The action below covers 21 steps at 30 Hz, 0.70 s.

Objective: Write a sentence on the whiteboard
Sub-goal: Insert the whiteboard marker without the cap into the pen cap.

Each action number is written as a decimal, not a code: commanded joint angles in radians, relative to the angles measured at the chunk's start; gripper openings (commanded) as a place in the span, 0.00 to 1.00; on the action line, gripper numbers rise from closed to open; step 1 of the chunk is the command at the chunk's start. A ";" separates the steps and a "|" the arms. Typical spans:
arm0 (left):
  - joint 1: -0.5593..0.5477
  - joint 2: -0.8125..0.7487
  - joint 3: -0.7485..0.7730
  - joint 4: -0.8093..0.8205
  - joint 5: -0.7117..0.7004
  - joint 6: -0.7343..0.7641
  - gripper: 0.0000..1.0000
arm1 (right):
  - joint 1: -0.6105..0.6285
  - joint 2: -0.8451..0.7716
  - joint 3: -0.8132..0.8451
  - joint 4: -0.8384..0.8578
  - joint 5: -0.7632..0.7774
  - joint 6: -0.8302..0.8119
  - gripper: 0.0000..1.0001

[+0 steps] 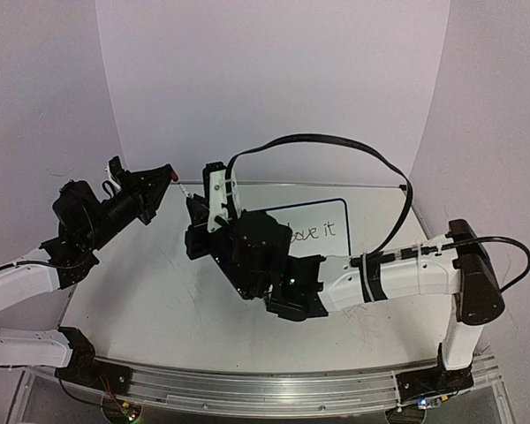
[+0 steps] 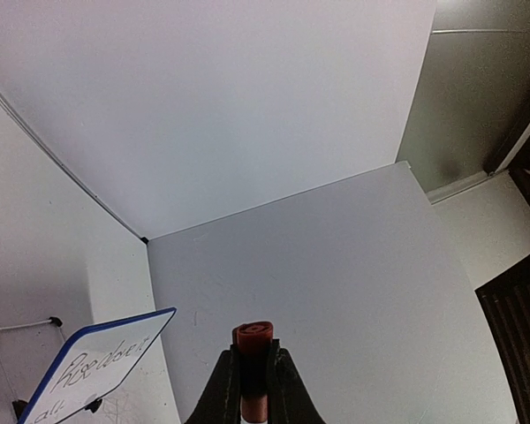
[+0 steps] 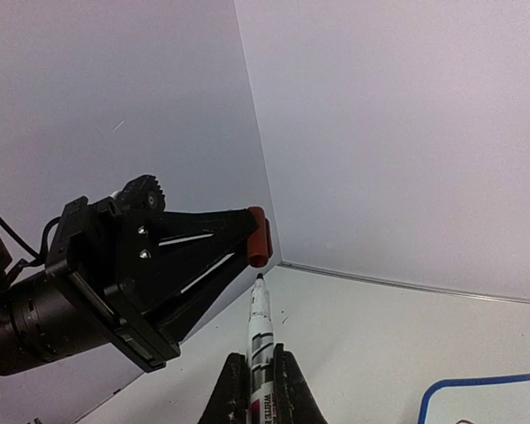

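Note:
The whiteboard (image 1: 322,221) lies on the table at the back right, partly hidden by my right arm. The sentence (image 1: 314,231) shows only the end of "above it" there. In the left wrist view the whiteboard (image 2: 49,367) carries the sentence (image 2: 97,362) in two rows. My left gripper (image 1: 165,174) is shut on a red marker cap (image 2: 253,337) held in the air. My right gripper (image 1: 195,204) is shut on a white marker (image 3: 260,340). The marker's dark tip points up at the cap (image 3: 259,237), just short of its open end.
White walls enclose the table at the back and left. The right arm's black cable (image 1: 336,146) loops above the whiteboard. The board's wire stand (image 2: 22,329) shows at the left of the left wrist view. Scuff marks cover the tabletop (image 1: 159,291).

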 commanded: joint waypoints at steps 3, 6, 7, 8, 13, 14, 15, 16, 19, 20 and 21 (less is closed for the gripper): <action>0.000 0.015 0.022 0.065 0.022 -0.021 0.00 | 0.000 0.026 0.067 0.047 0.018 -0.061 0.00; 0.000 0.010 0.022 0.067 0.021 -0.019 0.00 | -0.001 0.035 0.077 0.048 0.038 -0.067 0.00; 0.000 0.007 0.022 0.068 0.021 -0.019 0.00 | -0.001 0.037 0.077 0.048 0.041 -0.068 0.00; 0.000 0.007 0.022 0.068 0.022 -0.019 0.00 | -0.001 0.037 0.077 0.048 0.042 -0.069 0.00; -0.001 0.009 0.021 0.072 0.030 -0.024 0.00 | -0.001 0.051 0.095 0.047 0.039 -0.074 0.00; 0.000 0.007 0.020 0.073 0.030 -0.024 0.00 | -0.001 0.053 0.098 0.047 0.038 -0.074 0.00; -0.001 0.007 0.018 0.072 0.029 -0.025 0.00 | -0.001 0.054 0.100 0.047 0.039 -0.075 0.00; 0.000 0.005 0.018 0.074 0.029 -0.025 0.00 | -0.001 0.056 0.102 0.046 0.039 -0.075 0.00; -0.001 0.003 0.019 0.076 0.031 -0.024 0.00 | -0.001 0.060 0.102 0.045 0.044 -0.073 0.00; -0.001 0.003 0.018 0.077 0.032 -0.026 0.00 | -0.001 0.061 0.101 0.044 0.045 -0.072 0.00; -0.001 0.004 0.017 0.078 0.034 -0.027 0.00 | -0.001 0.063 0.103 0.044 0.045 -0.071 0.00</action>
